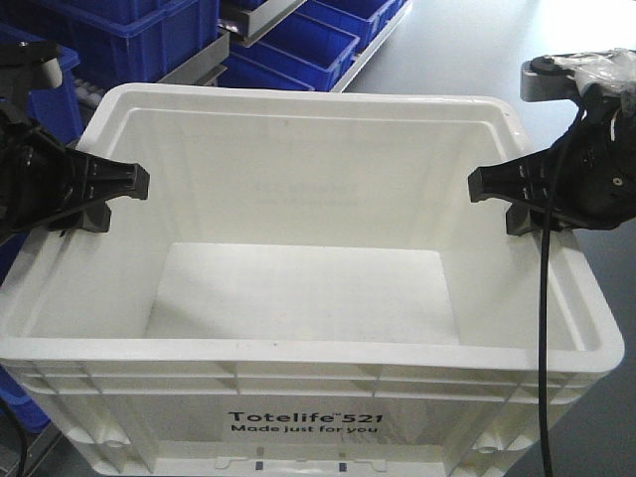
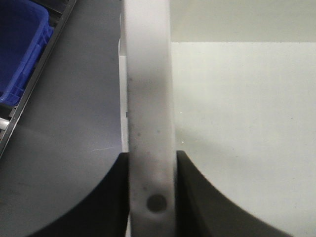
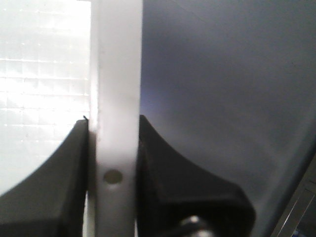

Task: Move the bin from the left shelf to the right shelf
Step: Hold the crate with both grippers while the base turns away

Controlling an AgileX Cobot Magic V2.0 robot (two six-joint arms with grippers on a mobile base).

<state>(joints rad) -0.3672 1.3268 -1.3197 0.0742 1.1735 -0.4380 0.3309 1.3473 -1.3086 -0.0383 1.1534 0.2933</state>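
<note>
Left tool (image 1: 103,204) and right tool (image 1: 513,204) each pinch one short side of the bin (image 1: 298,422), one finger inside the wall and one outside. In the left wrist view the left tool (image 2: 150,165) has its dark pads pressed flat against both faces of the white rim (image 2: 148,94). The right wrist view shows the right tool (image 3: 113,131) clamped on the opposite rim (image 3: 116,59) in the same way.

The white tote fills the middle of the front view, open side up and level between the two arms. Its printed long wall faces the camera, and nothing lies in it. Whether it rests on a surface or hangs in the grip cannot be told.

Behind it, at the upper left, blue bins (image 1: 129,40) stand in rows on a shelf with a grey metal rail (image 1: 199,65). Smooth grey floor (image 1: 467,50) stretches away at the upper right. A black cable (image 1: 542,348) hangs from the right arm across the tote's right end. The left wrist view catches one blue bin (image 2: 19,54) beyond the tote.
</note>
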